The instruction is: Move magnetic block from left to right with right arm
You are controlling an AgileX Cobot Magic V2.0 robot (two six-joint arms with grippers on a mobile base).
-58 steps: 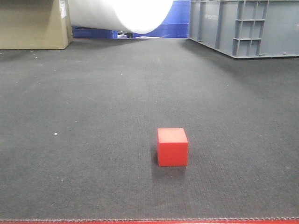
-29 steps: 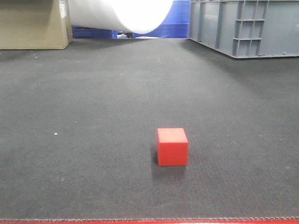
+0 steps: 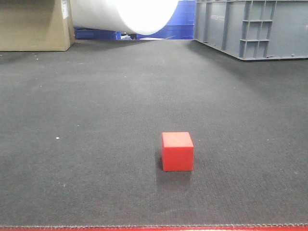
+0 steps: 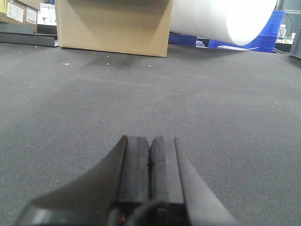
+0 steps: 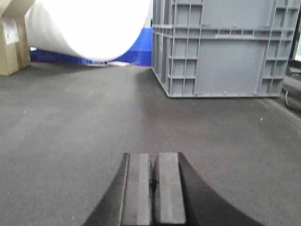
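- Dark grey woven matting [image 3: 96, 120] covers the whole work surface, with a thin red edge [image 3: 154, 228] along its nearest border in the front view.
- On the matting, close to that edge and slightly right of centre, sits the red block [image 3: 177, 151]: a small, plain cube with smooth matte faces and sharp corners, standing flat and square, with nothing touching it.
- Neither wrist view shows the block, so its position relative to either pincer cannot be told.
- The right gripper [image 5: 153, 188] is held well above bare matting, its two black pads pressed together with nothing between them.
- The left gripper [image 4: 149, 176] looks the same: pads together, holding nothing.
- Farther back stand a cardboard box [image 3: 33, 24] on the left, a large white roll [image 3: 130, 14] in the middle with blue crates [image 3: 180, 21] behind it, and a grey plastic crate [image 3: 255, 26] on the right.
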